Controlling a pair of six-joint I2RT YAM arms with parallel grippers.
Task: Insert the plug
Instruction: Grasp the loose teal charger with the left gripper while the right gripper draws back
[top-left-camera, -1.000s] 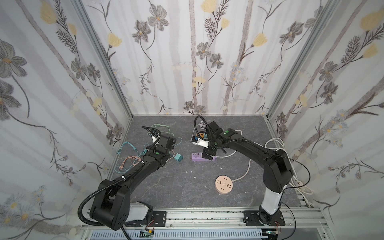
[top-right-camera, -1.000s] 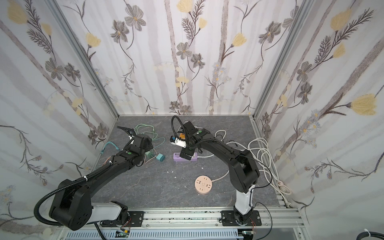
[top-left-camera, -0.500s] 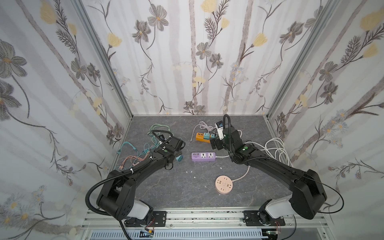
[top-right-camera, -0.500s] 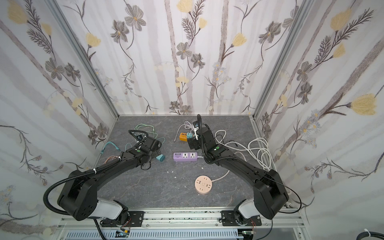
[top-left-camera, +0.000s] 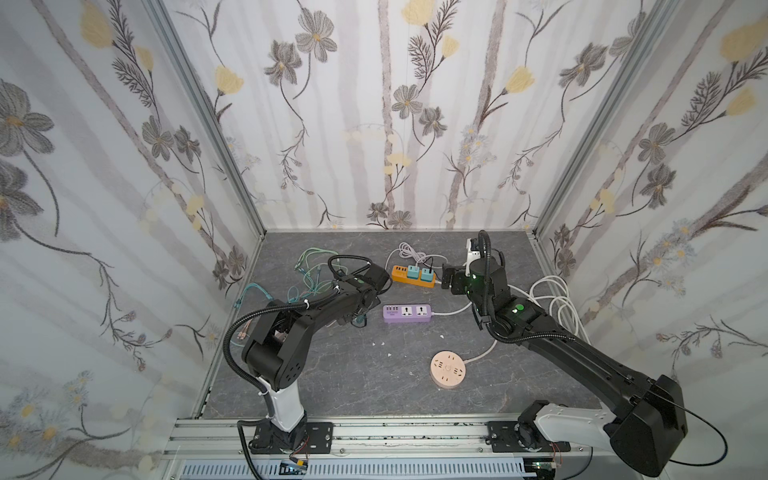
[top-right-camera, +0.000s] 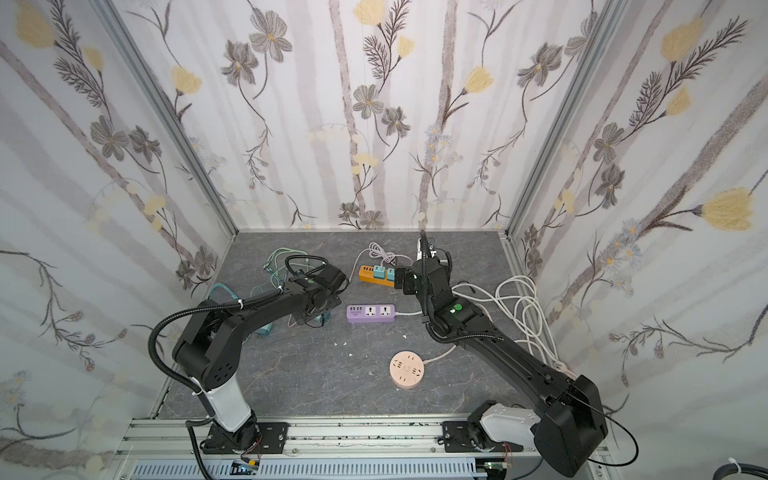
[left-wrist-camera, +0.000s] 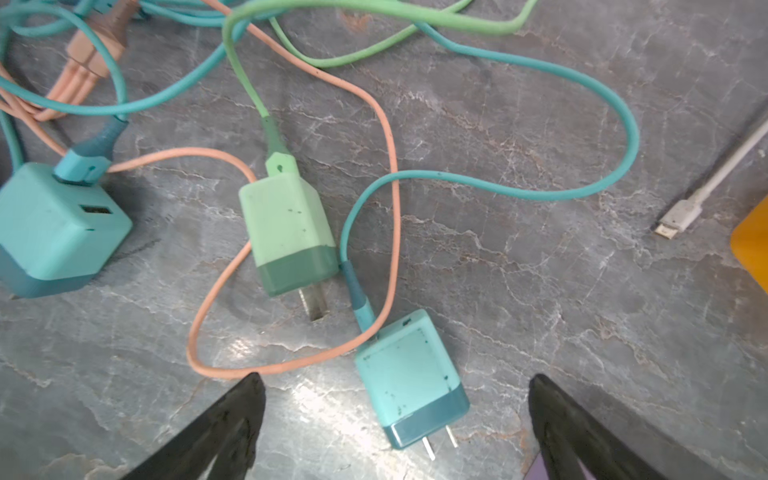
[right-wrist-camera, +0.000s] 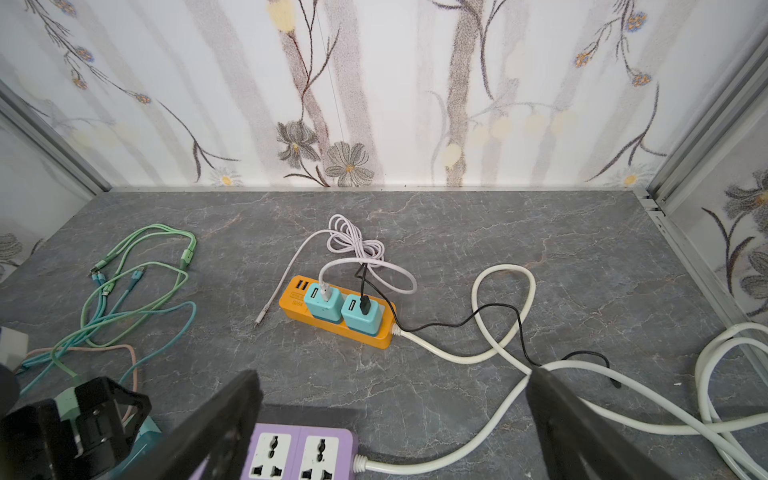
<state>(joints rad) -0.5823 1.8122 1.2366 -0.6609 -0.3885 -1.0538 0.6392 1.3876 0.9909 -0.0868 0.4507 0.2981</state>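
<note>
Right arm (top-left-camera: 561, 349) pulled back from orange strip (right-wrist-camera: 376, 334); right pincer (right-wrist-camera: 392, 372) wide open, empty. Left pincer (left-wrist-camera: 395, 376) wide open, empty, over teal plug (left-wrist-camera: 411, 365).

open tabletop (top-left-camera: 353, 374) around the purple strip (top-left-camera: 407, 313) — tangled cables (top-left-camera: 311, 270) crowd the left side, white cord loops (top-left-camera: 555, 293) the right.

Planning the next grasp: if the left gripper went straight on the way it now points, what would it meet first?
Probably the teal two-prong charger, lying flat on the table between the left gripper's open jaws. Depth is hard to judge.
</note>
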